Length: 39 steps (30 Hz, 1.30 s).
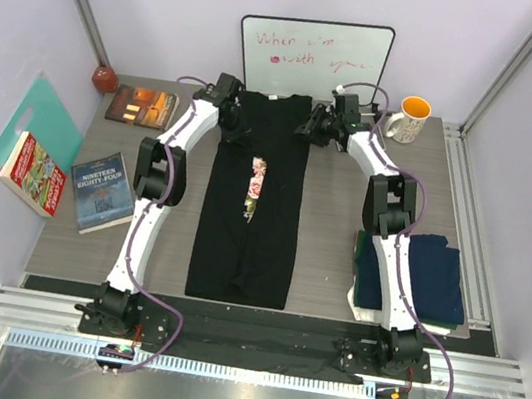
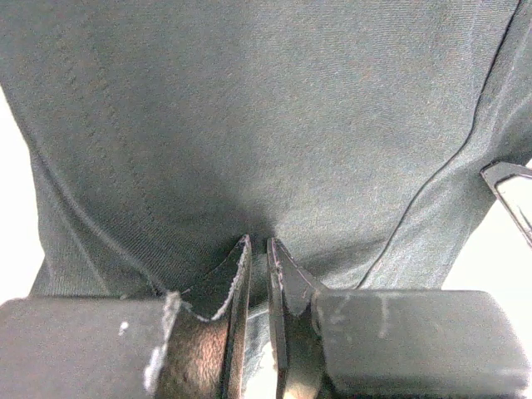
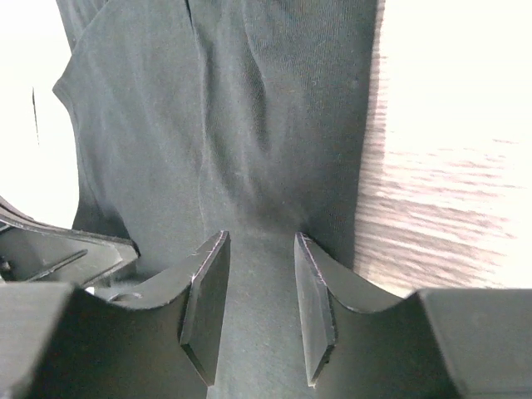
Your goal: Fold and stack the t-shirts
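The large black t-shirt (image 1: 243, 247) lies folded lengthwise into a long strip down the middle of the table, with a sliver of its floral print (image 1: 255, 183) showing. My left gripper (image 1: 235, 126) is at its far left corner. In the left wrist view, the gripper's (image 2: 259, 241) jaws stand almost together with a pucker of black cloth (image 2: 274, 108) pinched between them. My right gripper (image 1: 316, 127) is at the far right corner. It (image 3: 262, 235) stands open just above the cloth (image 3: 249, 125), holding nothing. A stack of folded t-shirts (image 1: 431, 276), navy on top, rests at the right.
A whiteboard (image 1: 314, 55) leans at the back, with a white-and-orange mug (image 1: 410, 119) to its right. Three books (image 1: 142, 106) (image 1: 102, 192) (image 1: 33, 173), a teal board (image 1: 36, 118) and a small red object (image 1: 105, 79) occupy the left side. Bare wood table (image 3: 449, 191) shows beside the shirt.
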{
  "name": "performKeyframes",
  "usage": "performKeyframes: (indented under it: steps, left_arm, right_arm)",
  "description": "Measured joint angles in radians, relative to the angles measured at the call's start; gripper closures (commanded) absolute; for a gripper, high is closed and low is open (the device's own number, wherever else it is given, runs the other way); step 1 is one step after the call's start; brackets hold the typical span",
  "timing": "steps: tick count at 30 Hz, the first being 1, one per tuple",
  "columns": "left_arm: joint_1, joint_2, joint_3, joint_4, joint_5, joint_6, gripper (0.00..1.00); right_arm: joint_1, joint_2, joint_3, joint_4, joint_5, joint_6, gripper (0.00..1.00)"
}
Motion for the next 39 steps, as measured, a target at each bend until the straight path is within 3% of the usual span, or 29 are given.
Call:
performKeyframes:
  steps: [4,12,14,16,18,20,24,28,39]
  left_arm:
    - [0.002,-0.051,-0.101,0.075,0.002,0.004,0.85]
    - [0.010,-0.092,-0.150,0.085,-0.006,0.017,0.85]
    - [0.017,-0.133,-0.193,0.081,-0.011,0.028,0.80]
    - [0.028,-0.218,-0.294,0.078,-0.014,0.035,0.77]
    - [0.041,-0.346,-0.438,0.095,-0.015,0.039,0.64]
    - [0.060,-0.507,-0.605,0.112,-0.013,0.050,0.63]
    - [0.119,-0.798,-0.867,0.145,0.016,0.072,0.64]
    - [0.194,-0.981,-1.083,0.140,0.057,0.096,0.63]
    - [0.196,-1.003,-1.442,0.095,0.302,0.126,0.55]
  right_arm:
    - [-0.014,-0.034,-0.051,0.018,-0.035,0.021,0.56]
    - [-0.039,-0.119,-0.150,0.152,-0.192,0.180,0.56]
    - [-0.042,-0.177,-0.213,0.182,-0.213,0.209,0.56]
    - [-0.043,-0.272,-0.333,0.209,-0.229,0.226,0.53]
    - [-0.042,-0.393,-0.489,0.226,-0.246,0.228,0.49]
    - [-0.041,-0.508,-0.621,0.224,-0.267,0.211,0.49]
    - [-0.032,-0.685,-0.830,0.170,-0.309,0.126,0.50]
    - [-0.007,-0.798,-1.046,0.069,-0.315,0.052,0.50]
    - [0.109,-0.883,-1.227,-0.299,-0.287,-0.148,0.49]
